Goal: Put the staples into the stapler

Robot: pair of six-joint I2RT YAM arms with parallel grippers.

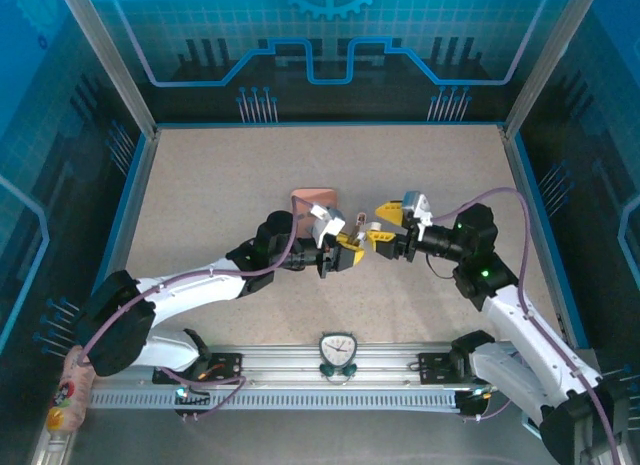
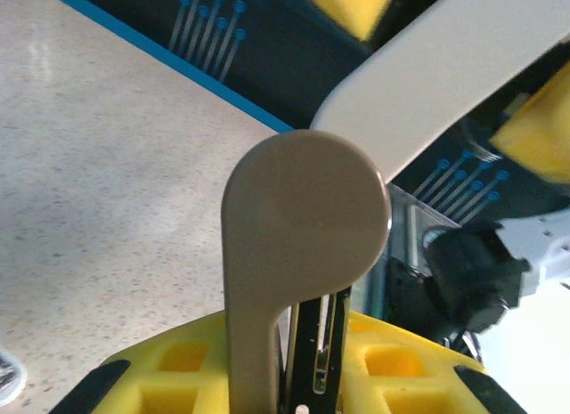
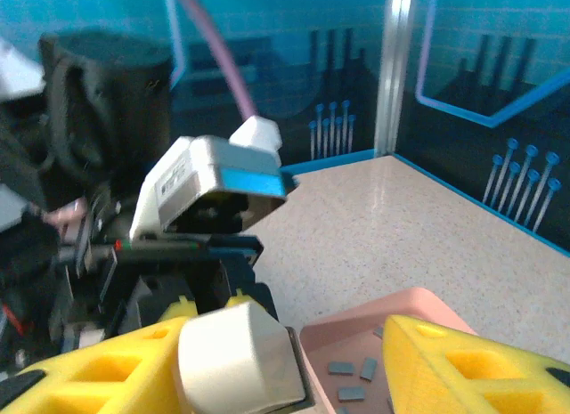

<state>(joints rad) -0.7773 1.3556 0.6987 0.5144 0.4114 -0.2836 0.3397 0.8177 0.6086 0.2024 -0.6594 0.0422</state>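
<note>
blue printed walls [image 1: 330,45] ring a speckled beige table [image 1: 200,185]. from above we see the left gripper [image 1: 340,250] and the right gripper [image 1: 381,228] meeting tip to tip at its middle, with the salmon-pink tray [image 1: 313,198] just behind them. the left one is pinched on the stapler [image 2: 303,218]. its wrist view gives us the detail: the metal channel [image 2: 319,361] upright between yellow fingers [image 2: 169,365], and the pale lid [image 2: 463,67] hinged open toward the right gripper. that one is spread; in its wrist view the lid's end lies against one finger, apart from the other. there we also make out the staples [image 3: 352,377], small grey strips loose in the tray.
</note>
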